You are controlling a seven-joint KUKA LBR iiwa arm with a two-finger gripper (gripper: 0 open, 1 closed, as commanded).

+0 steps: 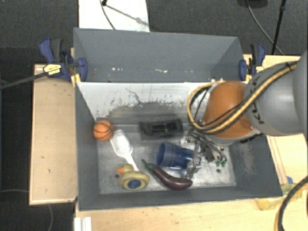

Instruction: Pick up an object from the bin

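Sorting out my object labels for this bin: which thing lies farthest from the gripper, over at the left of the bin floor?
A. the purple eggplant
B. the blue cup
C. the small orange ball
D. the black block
C: the small orange ball sits by the left wall of the bin, while the blue cup, purple eggplant and black block all lie nearer the gripper.
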